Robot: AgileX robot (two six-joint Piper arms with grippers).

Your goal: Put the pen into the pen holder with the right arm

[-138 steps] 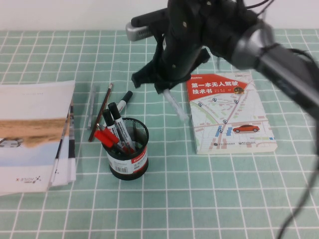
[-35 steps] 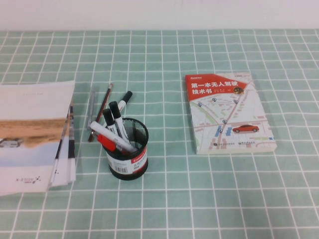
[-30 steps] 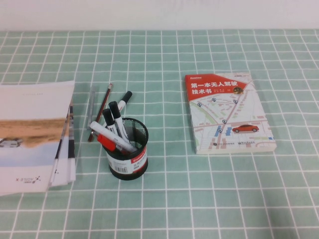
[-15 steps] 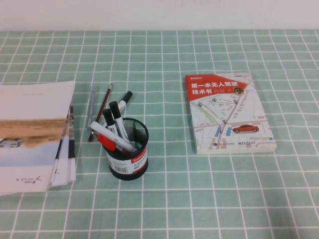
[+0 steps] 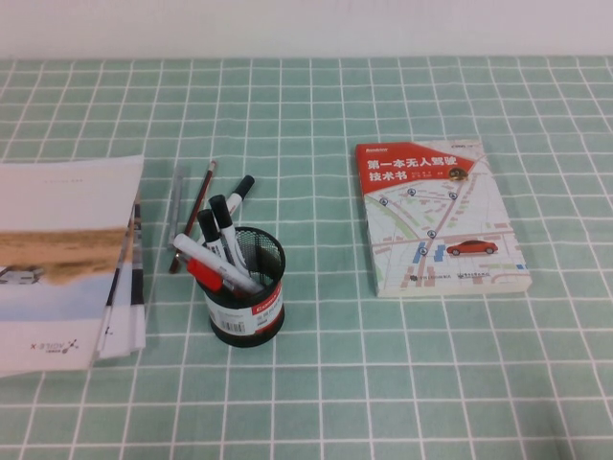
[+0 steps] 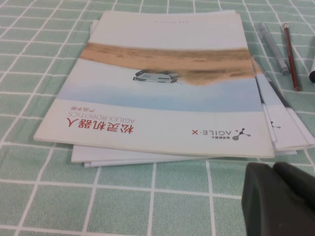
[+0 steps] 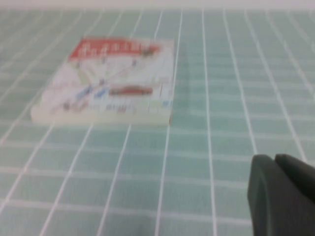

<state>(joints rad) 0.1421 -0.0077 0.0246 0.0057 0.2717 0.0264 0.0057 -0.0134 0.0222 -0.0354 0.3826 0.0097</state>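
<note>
Right gripper (image 7: 283, 196) is out of the high view, still moving low near the book (image 5: 439, 217); its fingers look pressed together, holding nothing. It carried the pen seconds ago. That pen (image 5: 215, 264) now lies slanted across the pen holder (image 5: 246, 286), so the task looks done. Black-capped markers (image 5: 222, 222) share the cup. Left gripper (image 6: 280, 199), also seemingly closed, sits by the brochures (image 6: 162, 88).

table (image 5: 402, 383): green grid cloth | on it: pen holder (image 5: 247, 287), book (image 5: 436, 217), booklets (image 5: 62, 254), pencil (image 5: 194, 213)
</note>
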